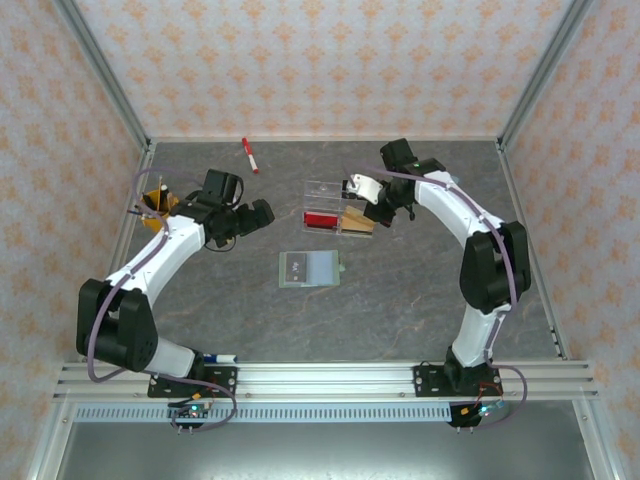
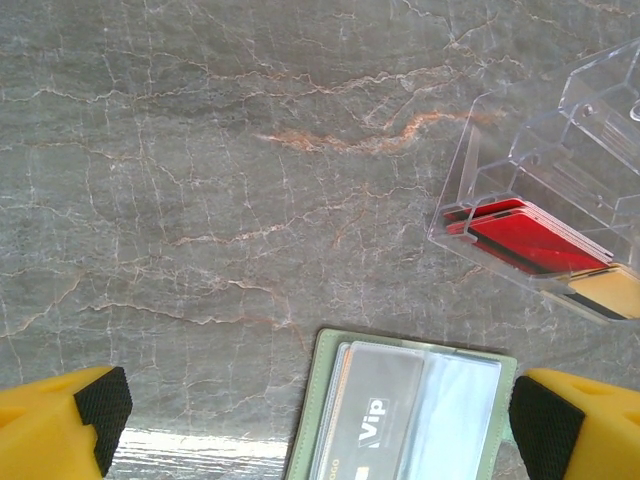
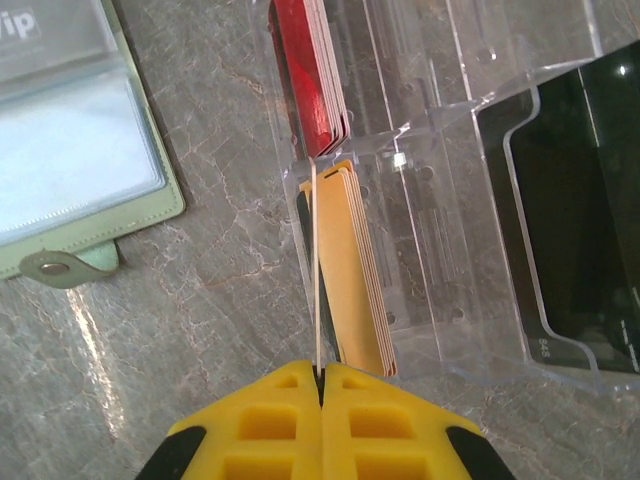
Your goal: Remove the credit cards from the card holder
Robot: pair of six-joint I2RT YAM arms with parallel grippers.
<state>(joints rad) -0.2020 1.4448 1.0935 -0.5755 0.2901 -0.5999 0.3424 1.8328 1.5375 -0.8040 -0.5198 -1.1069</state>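
Note:
The pale green-grey card holder (image 1: 308, 268) lies open and flat mid-table, a grey "Vip" card (image 2: 375, 415) in its clear sleeve. My left gripper (image 2: 320, 425) hovers open over bare table behind and left of the holder, fingers (image 2: 100, 405) wide apart and holding nothing. My right gripper (image 3: 321, 375) is shut on a thin pale credit card (image 3: 318, 270), seen edge-on. It holds the card upright at the clear tray's (image 3: 440, 150) near edge, beside a stack of tan-gold cards (image 3: 350, 260). Red cards (image 3: 305, 70) stand in the neighbouring slot. The holder's snap tab (image 3: 60, 265) lies in front of the tray.
A red marker pen (image 1: 249, 155) lies at the back of the table. A cup of pens (image 1: 155, 200) stands at the left wall behind my left arm. Something black (image 3: 580, 200) fills the tray's right-hand slot. A blue marker (image 1: 220, 357) rests by the left base.

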